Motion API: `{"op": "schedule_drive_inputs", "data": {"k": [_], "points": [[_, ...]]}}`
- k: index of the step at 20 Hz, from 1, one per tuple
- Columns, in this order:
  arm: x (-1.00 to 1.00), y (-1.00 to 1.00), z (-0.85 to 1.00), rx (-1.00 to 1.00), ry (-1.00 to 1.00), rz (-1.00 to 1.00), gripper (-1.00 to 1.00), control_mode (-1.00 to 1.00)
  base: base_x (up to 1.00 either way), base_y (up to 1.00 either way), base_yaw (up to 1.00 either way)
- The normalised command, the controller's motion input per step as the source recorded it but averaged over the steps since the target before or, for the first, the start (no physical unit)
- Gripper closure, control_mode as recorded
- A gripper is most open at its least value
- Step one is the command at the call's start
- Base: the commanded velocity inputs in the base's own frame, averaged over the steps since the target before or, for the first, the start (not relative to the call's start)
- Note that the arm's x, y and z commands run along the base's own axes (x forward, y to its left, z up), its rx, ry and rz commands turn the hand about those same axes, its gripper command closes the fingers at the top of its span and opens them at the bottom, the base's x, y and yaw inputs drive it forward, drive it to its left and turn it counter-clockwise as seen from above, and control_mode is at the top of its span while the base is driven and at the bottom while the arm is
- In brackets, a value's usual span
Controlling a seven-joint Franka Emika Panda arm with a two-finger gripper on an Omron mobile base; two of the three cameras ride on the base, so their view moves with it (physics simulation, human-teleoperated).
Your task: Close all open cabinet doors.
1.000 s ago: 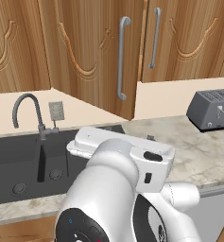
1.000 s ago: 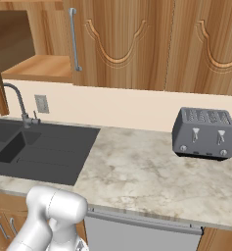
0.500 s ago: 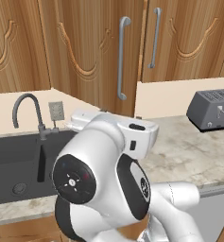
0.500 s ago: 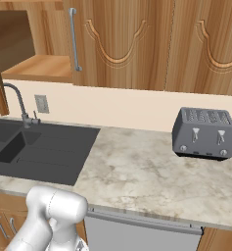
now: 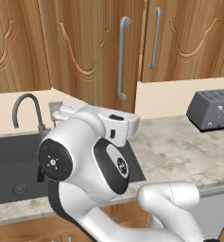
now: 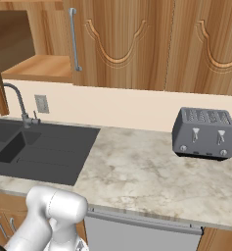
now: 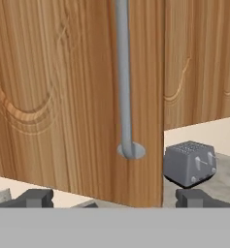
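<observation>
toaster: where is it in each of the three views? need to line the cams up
Left base view: the toaster stands at the right edge, on the counter below the shut doors.
Right base view: right of centre, on the counter against the wall.
Hand view: lower right, past the edge of the open cabinet door, small.
Shared landmark: that door's silver bar handle.

No text, label or number can be read.

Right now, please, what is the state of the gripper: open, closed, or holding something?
Gripper: open, holding nothing; its fingertips stand wide apart before the open cabinet door.
</observation>
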Motion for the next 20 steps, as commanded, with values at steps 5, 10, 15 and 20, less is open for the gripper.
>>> {"op": "schedule_drive_inputs", "data": {"k": [5, 10, 15, 20], "points": [[0.32, 0.00, -0.08, 0.00, 0.00, 0.00, -1.00, -1.00, 0.00, 0.00, 0.00], [0.27, 0.00, -0.14, 0.00, -0.02, 0.00, -1.00, -1.00, 0.00, 0.00, 0.00], [0.19, -0.08, -0.08, 0.00, -0.05, 0.00, -1.00, -1.00, 0.00, 0.00, 0.00], [0.25, -0.22, 0.00, 0.04, 0.00, 0.00, -1.00, -1.00, 0.00, 0.00, 0.00]]}}
